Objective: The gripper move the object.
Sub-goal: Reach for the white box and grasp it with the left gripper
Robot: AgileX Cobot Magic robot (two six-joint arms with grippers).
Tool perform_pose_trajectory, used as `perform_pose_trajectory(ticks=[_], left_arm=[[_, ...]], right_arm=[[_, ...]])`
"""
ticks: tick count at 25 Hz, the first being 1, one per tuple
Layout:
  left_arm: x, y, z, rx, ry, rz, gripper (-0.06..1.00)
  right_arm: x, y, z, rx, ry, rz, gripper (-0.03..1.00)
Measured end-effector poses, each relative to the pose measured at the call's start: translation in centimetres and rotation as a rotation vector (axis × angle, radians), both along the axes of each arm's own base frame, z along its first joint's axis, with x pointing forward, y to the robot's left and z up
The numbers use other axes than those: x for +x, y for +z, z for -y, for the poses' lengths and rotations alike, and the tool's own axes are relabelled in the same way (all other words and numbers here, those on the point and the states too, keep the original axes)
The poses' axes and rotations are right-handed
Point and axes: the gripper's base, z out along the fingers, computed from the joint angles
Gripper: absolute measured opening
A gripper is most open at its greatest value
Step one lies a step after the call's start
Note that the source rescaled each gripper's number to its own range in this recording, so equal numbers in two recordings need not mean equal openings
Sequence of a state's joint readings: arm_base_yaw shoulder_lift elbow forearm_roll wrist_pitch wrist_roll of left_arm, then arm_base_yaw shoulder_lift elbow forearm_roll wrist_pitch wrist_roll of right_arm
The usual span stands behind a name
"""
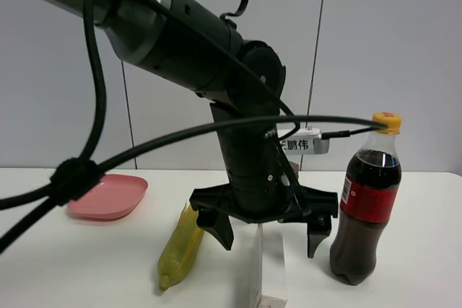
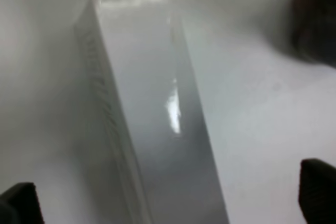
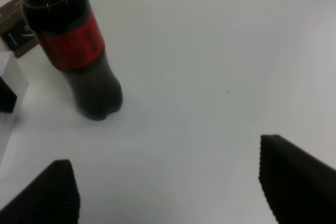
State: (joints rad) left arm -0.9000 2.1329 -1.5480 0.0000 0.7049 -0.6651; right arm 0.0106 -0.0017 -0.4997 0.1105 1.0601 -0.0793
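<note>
The long white carton [image 1: 268, 272] lies on the white table at the front middle, one end toward the camera. My left gripper [image 1: 267, 239], on the large black arm, is open and hangs over the carton. One dark claw finger [image 1: 216, 229] is on its left and the other [image 1: 317, 236] on its right, neither touching it. In the left wrist view the carton [image 2: 152, 114] runs between the two fingertips of the left gripper [image 2: 168, 195]. My right gripper [image 3: 168, 192] is open and empty above bare table. The exterior high view does not show it.
A cola bottle [image 1: 364, 207] stands upright just right of the left gripper's right finger; the right wrist view shows it too [image 3: 73, 45]. A yellow-green corn cob [image 1: 180, 247] lies left of the carton. A pink plate [image 1: 108, 196] sits at the back left. A dark brown box [image 3: 16, 24] lies behind the bottle.
</note>
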Motion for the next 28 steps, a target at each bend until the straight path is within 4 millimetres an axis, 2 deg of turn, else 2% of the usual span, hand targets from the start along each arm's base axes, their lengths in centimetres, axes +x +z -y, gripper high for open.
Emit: perform_pose_trajectory(ticks=[4, 12, 18, 26, 28], left_arm=[[0.2, -1.0, 0.4, -0.016, -0.005, 0.014, 1.0], [0.4, -1.3, 0.6, -0.019, -0.022, 0.033, 1.0], [0.4, -2.9, 0.6, 0.015, -0.025, 0.012, 1.0], [0.6, -3.1, 0.5, 0.024, -0.029, 0.018, 1.0], [0.6, -3.3, 0.5, 0.027, -0.029, 0.015, 0.94]], right_arm=[[0.0, 0.0, 0.0, 0.0, 0.0, 0.0, 1.0], [0.0, 0.0, 0.0, 0.0, 0.0, 0.0, 1.0], [0.0, 0.0, 0.0, 0.0, 0.0, 0.0, 1.0], [0.0, 0.0, 0.0, 0.0, 0.0, 0.0, 1.0], [0.0, 0.0, 0.0, 0.0, 0.0, 0.0, 1.0]])
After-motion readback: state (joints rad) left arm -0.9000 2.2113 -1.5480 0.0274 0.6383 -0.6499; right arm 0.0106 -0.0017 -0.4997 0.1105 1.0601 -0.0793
